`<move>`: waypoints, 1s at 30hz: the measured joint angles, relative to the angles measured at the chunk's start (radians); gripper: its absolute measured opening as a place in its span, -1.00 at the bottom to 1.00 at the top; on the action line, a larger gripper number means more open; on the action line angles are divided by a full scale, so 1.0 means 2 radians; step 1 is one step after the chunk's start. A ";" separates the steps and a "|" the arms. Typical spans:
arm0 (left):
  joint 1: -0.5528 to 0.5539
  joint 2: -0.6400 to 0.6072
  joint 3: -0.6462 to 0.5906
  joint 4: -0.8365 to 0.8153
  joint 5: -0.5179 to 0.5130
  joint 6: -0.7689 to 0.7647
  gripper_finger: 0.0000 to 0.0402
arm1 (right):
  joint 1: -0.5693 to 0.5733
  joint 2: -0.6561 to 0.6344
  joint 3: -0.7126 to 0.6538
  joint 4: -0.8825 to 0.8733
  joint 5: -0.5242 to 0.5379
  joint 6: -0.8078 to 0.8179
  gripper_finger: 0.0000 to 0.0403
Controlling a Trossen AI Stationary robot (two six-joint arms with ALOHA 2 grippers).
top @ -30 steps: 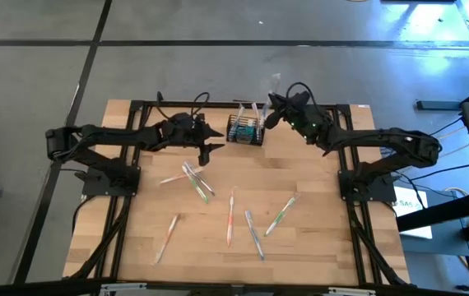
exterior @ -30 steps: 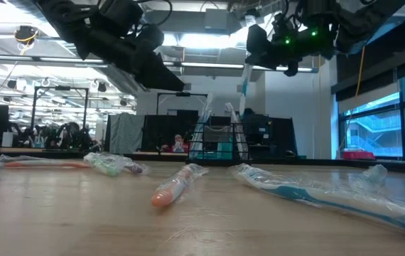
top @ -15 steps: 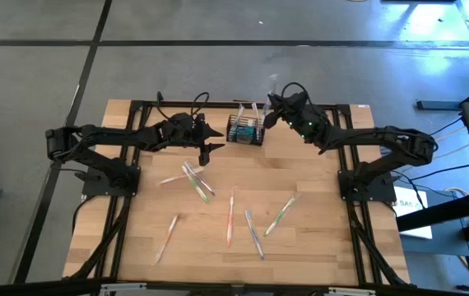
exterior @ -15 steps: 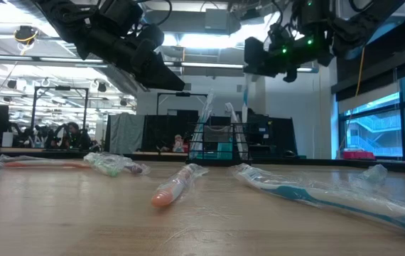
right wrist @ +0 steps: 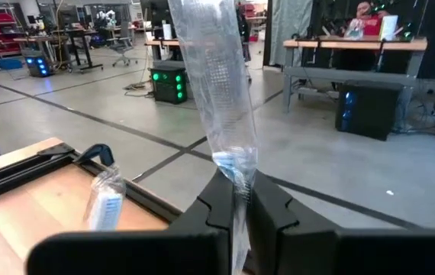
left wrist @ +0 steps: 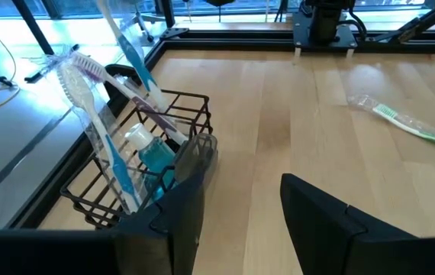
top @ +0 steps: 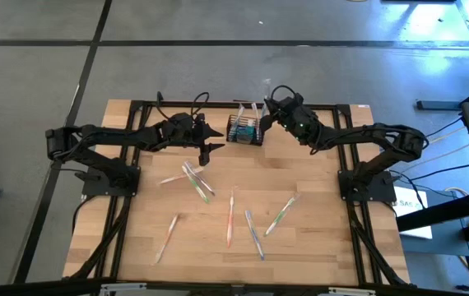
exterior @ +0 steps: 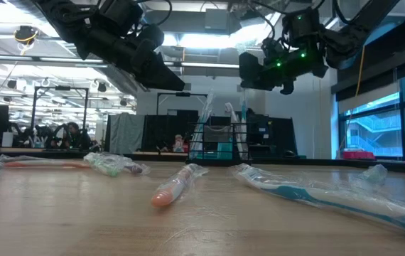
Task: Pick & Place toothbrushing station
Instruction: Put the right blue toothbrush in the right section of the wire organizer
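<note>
The toothbrushing station, a black wire-mesh caddy [top: 245, 130], stands at the table's far middle. It holds wrapped toothbrushes [left wrist: 99, 107] leaning on its rim and a teal tube [left wrist: 156, 159]. My right gripper [top: 269, 113] hangs just right of the caddy, above its rim, shut on a wrapped toothbrush [exterior: 243, 114]. That brush's lower end is level with the caddy's right side [exterior: 246, 142]; inside or beside it, I cannot tell. My left gripper [top: 211, 140] stands open just left of the caddy, nothing between its fingers [left wrist: 175, 221]. My right gripper pinches the wrapped toothbrush between its two fingers [right wrist: 271, 206], partway along its length [right wrist: 237, 174]. The fingers come about level from the table's right and lie across the brush. The brush stands upright, its clear wrapper [right wrist: 211, 69] rising above the fingers and the rest hanging below.
Several wrapped toothbrushes lie loose on the wooden table, at left middle [top: 193, 179], in the middle [top: 231, 215] and at right [top: 280, 214]. In the low view two lie close to the camera [exterior: 176, 186] [exterior: 316, 198]. Black frame rails [top: 127, 205] run along the table's sides.
My right gripper has sunk, staying shut on the wrapped toothbrush. The brush has stayed upright and come down, so its lower end now stands at the caddy's right side.
</note>
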 joint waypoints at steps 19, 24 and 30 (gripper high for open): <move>0.000 0.000 0.000 0.000 0.000 0.000 -0.16 | 0.003 0.061 0.002 -0.003 -0.007 0.031 -0.85; 0.000 0.000 0.000 0.000 0.000 0.000 -0.16 | 0.008 0.062 0.002 -0.003 -0.006 0.030 -0.85; 0.000 0.000 0.000 -0.004 0.000 0.000 -0.16 | 0.013 0.062 0.002 -0.007 -0.006 0.030 -0.85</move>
